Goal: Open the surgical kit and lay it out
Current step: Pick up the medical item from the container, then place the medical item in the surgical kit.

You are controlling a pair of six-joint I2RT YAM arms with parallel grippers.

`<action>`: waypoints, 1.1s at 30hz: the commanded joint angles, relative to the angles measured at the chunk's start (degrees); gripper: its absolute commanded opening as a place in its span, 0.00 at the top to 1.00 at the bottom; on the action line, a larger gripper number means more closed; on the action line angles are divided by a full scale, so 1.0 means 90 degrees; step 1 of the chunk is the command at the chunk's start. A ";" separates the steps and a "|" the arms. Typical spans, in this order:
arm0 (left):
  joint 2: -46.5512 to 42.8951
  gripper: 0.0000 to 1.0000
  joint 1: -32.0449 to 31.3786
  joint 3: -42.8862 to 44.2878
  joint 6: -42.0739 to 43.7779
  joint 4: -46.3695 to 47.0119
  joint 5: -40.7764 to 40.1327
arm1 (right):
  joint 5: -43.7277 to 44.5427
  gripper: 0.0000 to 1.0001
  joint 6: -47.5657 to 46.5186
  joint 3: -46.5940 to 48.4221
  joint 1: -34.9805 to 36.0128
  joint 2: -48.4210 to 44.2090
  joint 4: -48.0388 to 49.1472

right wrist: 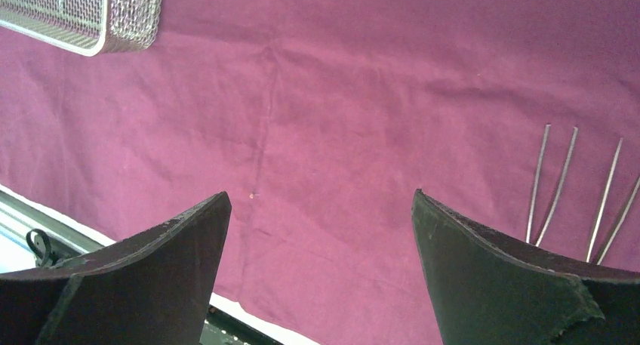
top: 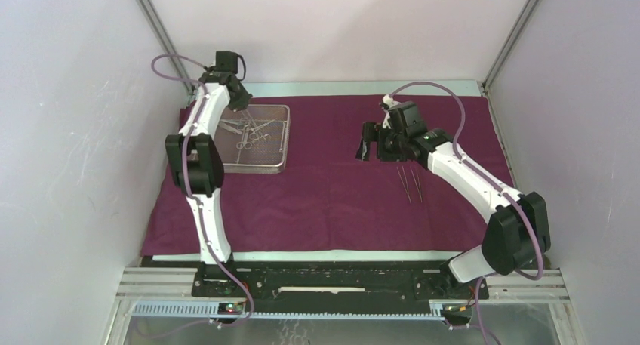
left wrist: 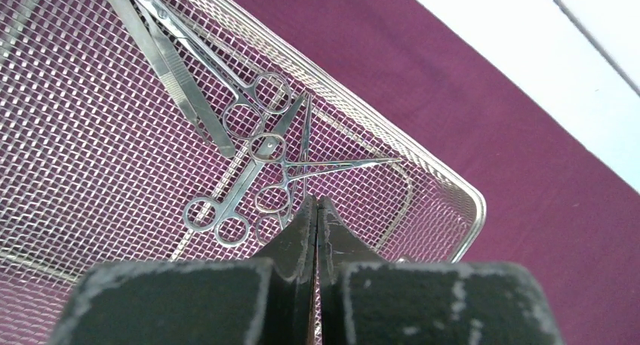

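Left wrist view shows the left gripper (left wrist: 315,205), jaws pressed together, tips among thin steel ring-handled scissors and forceps (left wrist: 260,145) fanning out at 10 to 12 o'clock, long axes at various angles, in the shallow silver wire-mesh tray (left wrist: 75,149); whether a handle is pinched I cannot tell. That arm reaches over the tray at the maroon-purple cloth's (top: 324,201) 10 o'clock, while the right gripper (right wrist: 321,196) hovers with jaws wide apart, empty, thin steel tweezers (right wrist: 555,183) at its 3 o'clock.

Maroon cloth (top: 332,201) spread over white table (top: 355,88)

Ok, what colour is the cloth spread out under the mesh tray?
The cloth is a plain maroon-purple with no pattern, clearest in the right wrist view.
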 commanded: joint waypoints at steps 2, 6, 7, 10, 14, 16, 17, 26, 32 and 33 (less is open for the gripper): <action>-0.0718 1.00 0.0058 0.0539 0.0353 -0.0482 -0.0113 | 0.0324 0.00 -0.0345 0.0449 0.0520 -0.0166 0.0099; -0.1070 1.00 0.0031 0.0449 0.0339 -0.0697 0.0002 | 0.0751 0.00 -0.0435 0.0866 0.1042 -0.0084 -0.0039; -0.1166 1.00 0.0007 0.0416 0.0335 -0.0768 0.0023 | 0.0868 0.00 -0.0449 0.0972 0.1226 -0.0063 -0.0063; -0.1504 1.00 -0.0133 0.0135 0.0293 -0.0879 0.0151 | 0.1260 0.01 -0.0532 0.1292 0.1617 0.0078 -0.0144; -0.1972 1.00 -0.0468 -0.0366 0.0111 -0.0970 0.0275 | 0.1681 0.04 -0.0595 0.1753 0.2128 0.0445 -0.0214; -0.2180 1.00 -0.0701 -0.0634 -0.0077 -0.0963 0.0322 | 0.1942 0.06 -0.0648 0.1968 0.2391 0.0602 -0.0195; -0.2285 1.00 -0.0814 -0.0754 -0.0143 -0.0964 0.0346 | 0.2109 0.06 -0.0655 0.2081 0.2516 0.0665 -0.0166; -0.2558 1.00 -0.1908 -0.1296 -0.0836 -0.0936 0.0398 | 0.2432 0.25 -0.0346 0.2408 0.2812 0.1187 0.0185; -0.2200 1.00 -0.2302 -0.1150 -0.1180 -0.0941 0.0683 | 0.2993 0.42 -0.0497 0.2197 0.3206 0.1455 0.0208; -0.2157 1.00 -0.2340 -0.1110 -0.1209 -0.0943 0.0732 | 0.3080 0.44 -0.0510 0.2139 0.3255 0.1480 0.0219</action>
